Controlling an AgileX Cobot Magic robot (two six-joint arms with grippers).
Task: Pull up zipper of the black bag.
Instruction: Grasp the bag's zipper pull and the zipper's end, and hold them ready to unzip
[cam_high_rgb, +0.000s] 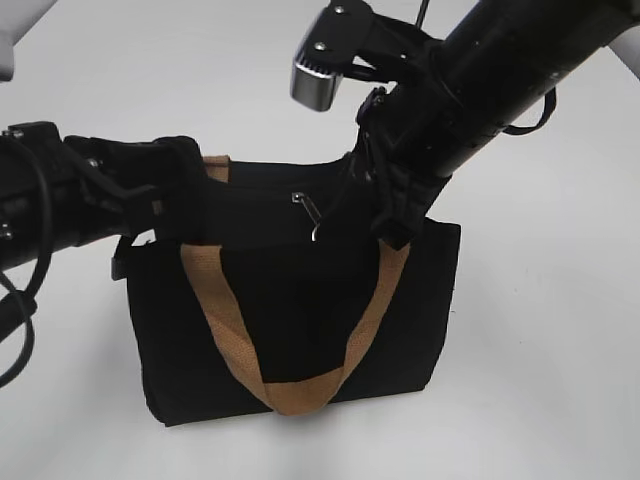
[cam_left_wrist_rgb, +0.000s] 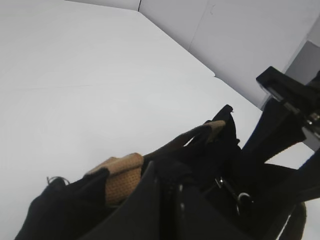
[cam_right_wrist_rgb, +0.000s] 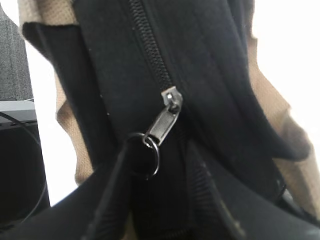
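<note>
Bag (cam_high_rgb: 300, 320) on plain white tabletop (cam_high_rgb: 540, 380); left fingers (cam_high_rgb: 185, 190) clamped on its end, right fingers part open.

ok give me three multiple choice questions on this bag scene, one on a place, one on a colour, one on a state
1. Where does the left gripper meet the bag?
A. top left end
B. bottom edge
C. front handle

2. What colour are the handles?
A. red
B. tan
C. white

3. How does the bag stand?
A. lying flat
B. hanging in the air
C. upright on the table

Answers: 1 A, the exterior view shows it at the top left end. 2 B, the webbing is tan-brown. 3 C, its base rests on the table.
</note>
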